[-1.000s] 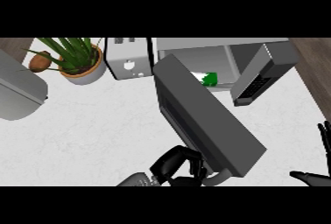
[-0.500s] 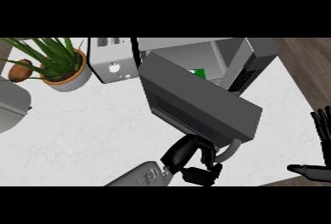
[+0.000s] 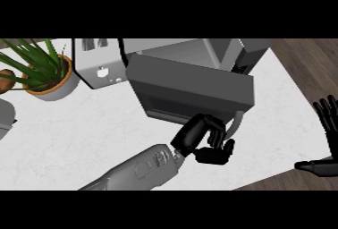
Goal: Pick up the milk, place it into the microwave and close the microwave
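Centre of frame: microwave door [image 3: 188,91] now swinging most of way shut, compared with a second ago when it was standing wide open. Left hand [image 3: 206,139] pressing against door's lower edge beside handle [image 3: 235,123], fingers curled, gripping nothing visible. Milk no longer showing; judging it sitting inside microwave [image 3: 198,51], hidden behind door. Right hand [image 3: 326,134] resting open at right edge. Closing nearly finishing.

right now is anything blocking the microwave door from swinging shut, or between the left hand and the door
Nothing visible does. The left hand is already against the microwave door, near its handle. No object shows in the gap between door and microwave, though the door hides most of the opening. The milk is not visible.
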### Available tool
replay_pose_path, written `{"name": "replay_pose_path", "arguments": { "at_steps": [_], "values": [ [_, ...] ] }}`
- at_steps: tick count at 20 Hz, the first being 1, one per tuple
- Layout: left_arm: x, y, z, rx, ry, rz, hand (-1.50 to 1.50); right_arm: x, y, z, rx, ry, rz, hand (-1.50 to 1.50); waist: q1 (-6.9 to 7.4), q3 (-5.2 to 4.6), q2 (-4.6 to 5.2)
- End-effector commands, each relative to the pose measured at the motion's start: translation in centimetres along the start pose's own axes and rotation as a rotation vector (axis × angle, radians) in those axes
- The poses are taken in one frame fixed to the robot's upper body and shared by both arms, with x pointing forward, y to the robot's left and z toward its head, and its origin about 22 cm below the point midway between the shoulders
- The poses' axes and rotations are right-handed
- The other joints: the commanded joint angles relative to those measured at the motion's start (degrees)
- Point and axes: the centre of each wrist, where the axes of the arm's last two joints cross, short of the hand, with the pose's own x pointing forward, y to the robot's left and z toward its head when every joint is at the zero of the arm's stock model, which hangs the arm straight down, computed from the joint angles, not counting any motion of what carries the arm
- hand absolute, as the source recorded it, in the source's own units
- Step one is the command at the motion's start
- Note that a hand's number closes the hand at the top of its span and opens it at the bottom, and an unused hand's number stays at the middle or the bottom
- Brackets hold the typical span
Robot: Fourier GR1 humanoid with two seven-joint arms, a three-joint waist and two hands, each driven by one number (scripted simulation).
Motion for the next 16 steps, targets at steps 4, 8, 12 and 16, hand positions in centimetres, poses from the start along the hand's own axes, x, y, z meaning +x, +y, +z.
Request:
{"name": "replay_pose_path", "arguments": {
  "at_steps": [4,8,12,16],
  "values": [
    [2.4,1.7,-3.2,0.068,-0.045,-0.020,1.50,1.6,-0.3,-3.1,0.075,-0.097,-0.053,-1.50,-2.82,0.20,0.97],
    [3.2,2.7,-4.5,0.109,-0.050,-0.032,1.50,2.1,0.1,-4.2,0.098,-0.118,-0.079,-1.50,-4.79,0.35,1.76],
    [4.0,3.5,-5.7,0.141,-0.038,-0.038,1.50,2.7,0.6,-5.5,0.147,-0.130,-0.113,-1.50,-5.88,0.35,1.97],
    [4.4,4.1,-6.5,0.166,-0.036,-0.064,1.50,3.8,0.5,-7.0,0.180,-0.152,-0.120,-1.50,-6.92,0.44,2.47]
  ]
}}
